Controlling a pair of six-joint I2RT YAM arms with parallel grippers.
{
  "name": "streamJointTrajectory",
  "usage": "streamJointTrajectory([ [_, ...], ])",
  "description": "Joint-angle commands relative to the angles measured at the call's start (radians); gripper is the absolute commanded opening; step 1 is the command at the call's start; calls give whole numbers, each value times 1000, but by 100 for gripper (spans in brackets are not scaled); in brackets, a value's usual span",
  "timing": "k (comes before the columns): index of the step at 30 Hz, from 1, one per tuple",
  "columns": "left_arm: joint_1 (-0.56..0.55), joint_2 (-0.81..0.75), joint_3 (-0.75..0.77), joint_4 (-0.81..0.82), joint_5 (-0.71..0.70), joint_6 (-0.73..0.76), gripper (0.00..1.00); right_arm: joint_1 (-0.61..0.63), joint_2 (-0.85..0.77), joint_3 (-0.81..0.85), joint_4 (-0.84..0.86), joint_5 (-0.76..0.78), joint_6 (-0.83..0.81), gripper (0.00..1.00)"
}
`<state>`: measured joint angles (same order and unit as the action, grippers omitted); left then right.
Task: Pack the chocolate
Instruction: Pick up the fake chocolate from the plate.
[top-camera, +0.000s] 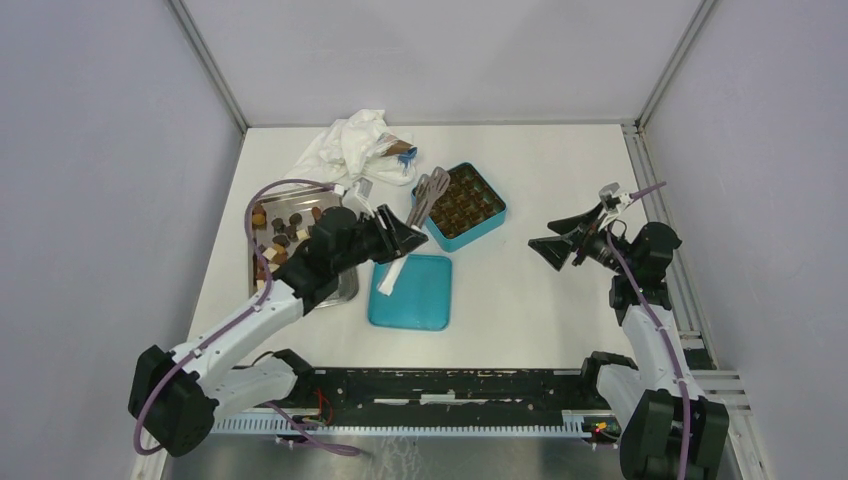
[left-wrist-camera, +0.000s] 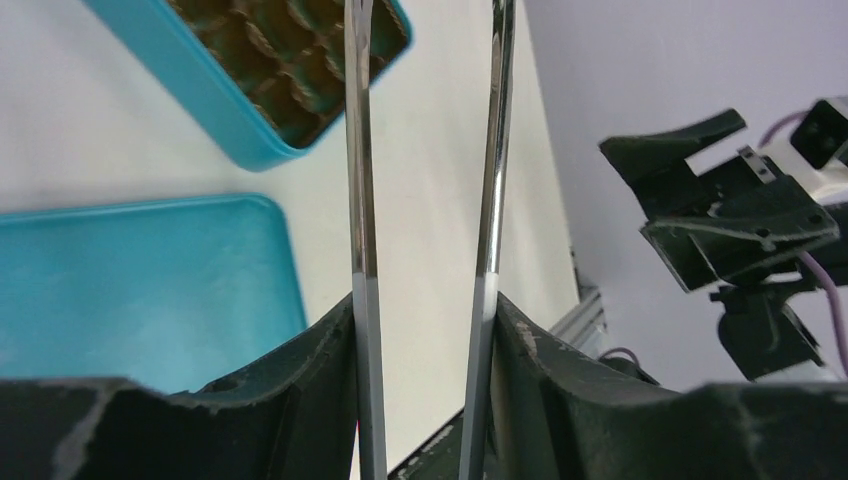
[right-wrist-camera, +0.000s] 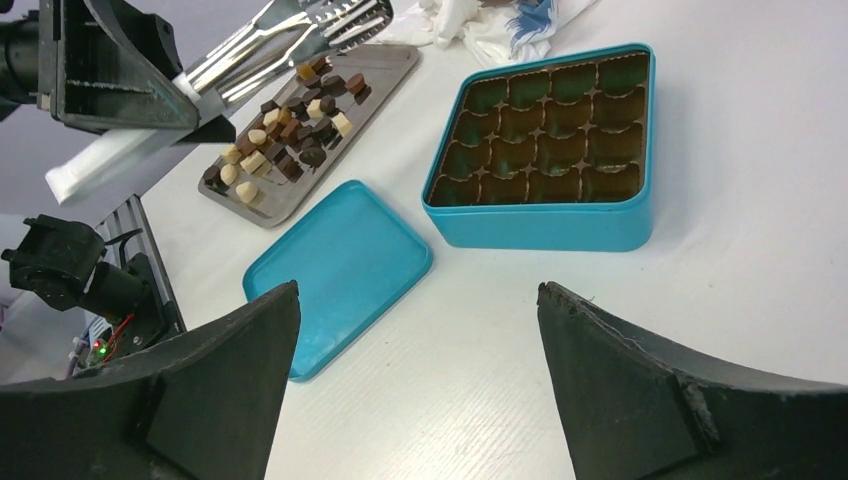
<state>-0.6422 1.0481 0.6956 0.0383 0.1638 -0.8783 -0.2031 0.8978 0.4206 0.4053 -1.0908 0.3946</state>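
Brown, dark and cream bite-sized chocolate pieces (right-wrist-camera: 290, 135) lie scattered on a flat steel tray (right-wrist-camera: 385, 62), left of frame in the top view. No long axis, no common heading. Judged light, firm, smear-prone: pinch across the sides. Left tool (top-camera: 395, 238) clamps silvery metal tongs (top-camera: 430, 190), tips over the teal compartment box (right-wrist-camera: 540, 225). Right tool (top-camera: 560, 240) gapes wide, empty.

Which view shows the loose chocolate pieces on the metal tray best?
The right wrist view: the chocolate pieces lie unobstructed on the metal tray, colours distinct. The top external view shows them small, partly hidden by the left arm. The left wrist view shows none.
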Motion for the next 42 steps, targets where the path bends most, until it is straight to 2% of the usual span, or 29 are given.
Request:
streamJointTrajectory([
  [1, 118, -64, 118, -261, 41, 157, 51, -3, -1, 40, -24, -2, -56, 93],
  [9, 295, -58, 262, -602, -7, 346, 51, -4, 0, 53, -61, 0, -85, 93],
  [15, 415, 27, 358, -763, -104, 503, 51, -4, -1, 59, -79, 0, -101, 93],
  [25, 530, 115, 421, -844, -244, 618, 51, -3, 10, 62, -91, -2, -110, 93],
  [32, 543, 194, 434, -836, -327, 654, 50, -4, 16, 63, -103, 2, -125, 93],
  [42, 542, 284, 442, -805, -365, 668, 49, -4, 32, 69, -124, 9, -154, 93],
])
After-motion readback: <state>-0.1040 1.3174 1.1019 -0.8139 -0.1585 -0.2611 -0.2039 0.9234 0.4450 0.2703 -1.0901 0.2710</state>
